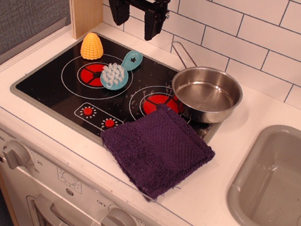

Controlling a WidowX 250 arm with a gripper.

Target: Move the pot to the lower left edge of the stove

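Observation:
The pot (206,94) is a shiny steel pan standing upright on the right end of the black stove (46,82), partly over the right burner (157,104). Its thin wire handle (181,53) points back left toward the tiled wall. My gripper (134,24) is black, hangs above the back edge of the stove, left of the pot, and is open and empty. It is well apart from the pot.
A yellow corn toy (92,46) stands at the stove's back left. A blue dish brush (118,73) lies on the left burner. A purple cloth (156,147) covers the stove's front right corner. A grey sink (278,190) is at right. Oven knobs (15,154) are below.

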